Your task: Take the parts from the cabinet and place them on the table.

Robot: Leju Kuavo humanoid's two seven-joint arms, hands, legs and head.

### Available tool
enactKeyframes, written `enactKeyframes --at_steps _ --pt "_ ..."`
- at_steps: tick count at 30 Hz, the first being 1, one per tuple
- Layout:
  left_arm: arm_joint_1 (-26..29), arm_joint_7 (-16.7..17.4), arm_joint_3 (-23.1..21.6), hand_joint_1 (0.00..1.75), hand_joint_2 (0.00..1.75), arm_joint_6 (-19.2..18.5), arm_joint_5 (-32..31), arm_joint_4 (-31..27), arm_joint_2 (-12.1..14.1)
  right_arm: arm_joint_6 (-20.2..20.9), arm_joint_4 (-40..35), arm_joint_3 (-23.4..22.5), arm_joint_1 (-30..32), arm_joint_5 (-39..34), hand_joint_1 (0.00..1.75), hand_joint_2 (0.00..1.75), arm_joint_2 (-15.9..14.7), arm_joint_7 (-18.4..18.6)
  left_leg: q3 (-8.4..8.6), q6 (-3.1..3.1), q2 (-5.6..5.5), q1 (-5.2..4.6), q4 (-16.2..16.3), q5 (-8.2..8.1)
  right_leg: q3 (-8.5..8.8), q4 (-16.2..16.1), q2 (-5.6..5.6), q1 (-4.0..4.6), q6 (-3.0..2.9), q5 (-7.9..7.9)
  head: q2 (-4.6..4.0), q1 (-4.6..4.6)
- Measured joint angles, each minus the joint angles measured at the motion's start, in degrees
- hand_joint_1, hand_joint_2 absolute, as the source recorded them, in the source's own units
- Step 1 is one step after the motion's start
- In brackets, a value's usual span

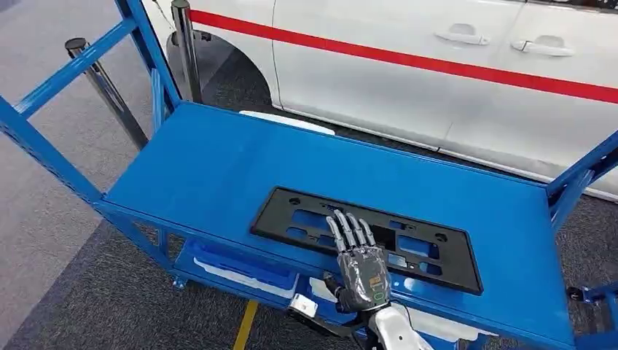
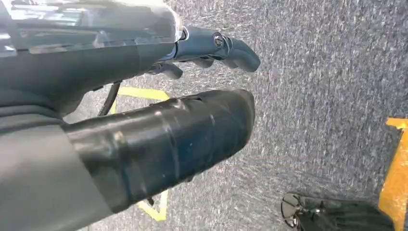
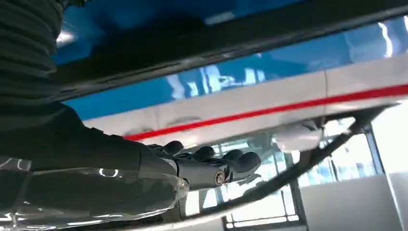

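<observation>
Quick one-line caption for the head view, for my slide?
Right hand hovers over a black plate frame lying on the blue cart shelf.

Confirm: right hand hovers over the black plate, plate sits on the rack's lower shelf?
Not quite. The right hand does hover over the black plate, fingers extended, but the plate sits on the blue rack's top shelf, not the lower one. The head view shows it.

Left hand (image 2: 202, 86) hangs above grey carpet (image 2: 327, 86), holding nothing.
</observation>
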Motion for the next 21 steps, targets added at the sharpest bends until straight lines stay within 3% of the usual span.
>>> enactKeyframes --at_steps 1,2,5,7,8,10,11,12,13,14,15,16,17,20,21 --pt "0.0 -0.1 0.0 0.0 0.0 0.2 0.1 0.0 0.0 0.4 -0.1 -0.5 0.0 -0.3 0.0 1.75 -0.2 0.2 0.03 -0.18 0.0 0.01 0.1 -0.11 2.26 -4.8 -0.03 0.07 -0.39 1.37 0.0 0.02" --pt "-0.1 -0.1 0.0 0.0 0.0 0.4 0.2 0.0 0.0 0.6 -0.2 -0.9 0.0 -0.5 0.0 1.75 -0.4 0.3 -0.18 -0.53 -0.02 -0.37 0.4 -0.31 2.61 -5.9 -0.03 0.58 -0.54 0.78 0.0 -0.02" --pt "0.0 -0.2 0.0 0.0 0.0 0.5 0.5 0.0 0.0 0.9 -0.2 -1.7 0.4 -0.7 0.0 1.75 -0.8 0.5 -0.07 -1.44 0.0 -0.15 -0.1 -0.11 2.33 -5.8 0.2 0.75 -1.04 0.97 0.0 0.0" --pt "0.0 -0.2 0.0 0.0 0.0 0.5 0.5 0.0 0.0 1.1 -0.4 -1.9 0.5 -0.7 0.0 1.75 -0.8 0.5 -0.32 -2.05 -0.03 -0.09 0.9 -1.1 2.82 -6.7 0.04 0.07 -1.88 1.55 0.0 -0.02" --pt "0.0 -0.2 0.0 0.0 0.0 0.5 0.5 0.0 0.0 1.1 -0.5 -2.0 0.5 -0.7 0.0 1.75 -0.9 0.5 -1.48 -2.26 0.02 -0.09 3.6 -3.17 2.8 -6.8 -0.02 0.03 -2.24 1.58 0.0 -0.13" --pt "0.0 -0.2 0.0 0.0 0.0 0.5 0.5 0.0 0.0 1.3 -0.5 -2.0 0.7 -0.8 0.0 1.75 -0.9 0.5 -5.42 -2.7 0.02 0.02 12.4 -7.67 2.75 -6.8 -0.16 0.16 -2.38 1.52 0.0 -0.11" --pt "0.0 -0.2 0.0 0.0 0.0 0.6 0.6 0.0 0.0 1.5 -0.5 -2.1 0.8 -1.1 0.0 1.75 -1.0 0.5 -7.49 -2.85 0.02 0.01 16.8 -9.14 2.69 -6.7 -0.19 0.24 -2.41 1.5 0.0 -0.11" --pt "0.1 -0.2 0.0 0.0 0.0 0.6 0.7 0.0 0.0 1.6 -0.5 -2.1 0.8 -1.2 0.0 1.75 -1.0 0.5 -8.21 -2.9 0.03 0.02 18.2 -8.91 2.68 -6.7 -0.17 0.27 -2.43 1.49 0.0 -0.11" --pt "0.2 -0.2 0.0 0.0 0.0 0.7 0.7 0.0 0.0 1.7 -0.5 -2.1 0.8 -1.3 0.0 1.75 -1.1 0.5 -7.56 -2.85 0.03 0.01 16.6 -7.34 2.74 -6.6 -0.13 0.29 -2.47 1.43 0.0 -0.11" --pt "0.3 -0.2 0.0 0.0 0.0 0.7 0.8 0.0 0.0 1.7 -0.5 -2.3 0.8 -1.3 0.0 1.75 -1.1 0.5 -5.77 -2.73 0.03 0.01 12.8 -4.91 2.82 -6.5 -0.07 0.29 -2.47 1.35 0.0 -0.11" --pt "0.2 -0.2 0.0 0.0 0.0 0.7 0.7 0.0 0.0 1.7 -0.5 -2.3 0.8 -1.3 0.0 1.75 -1.1 0.5 -2.84 -2.52 0.05 0.01 6.8 -1.83 2.94 -6.3 0.0 0.29 -2.36 1.19 0.0 -0.13" --pt "0.2 -0.3 0.0 0.0 0.0 0.7 0.8 0.0 0.0 1.8 -0.5 -2.4 0.8 -1.3 0.0 1.75 -1.1 0.5 -0.44 -2.23 0.05 0.0 1.8 0.12 3.0 -6.1 0.02 0.3 -2.16 0.99 0.0 -0.11" --pt "0.2 -0.3 0.0 0.0 0.0 0.8 0.7 0.0 0.0 1.8 -0.5 -2.4 0.8 -1.3 0.0 1.75 -1.1 0.6 0.35 -2.03 0.01 -0.3 0.5 -1.02 2.8 -5.8 -0.01 0.73 -1.89 0.83 0.0 -0.11" --pt "0.1 -0.4 0.0 0.0 0.0 0.8 0.8 0.0 0.0 1.8 -0.6 -2.6 0.8 -1.3 0.0 1.75 -1.1 0.6 -0.09 -1.38 -0.06 -0.52 0.5 -0.53 2.6 -5.9 0.07 0.56 -1.21 1.14 0.0 -0.09" --pt "0.2 -0.4 0.0 0.0 0.0 0.8 0.9 0.0 0.0 2.0 -0.7 -2.7 0.8 -1.4 0.0 1.75 -1.1 0.7 -0.03 -0.89 -0.06 -0.2 0.0 -0.25 2.64 -5.9 0.12 0.76 -0.85 1.12 0.0 -0.09"
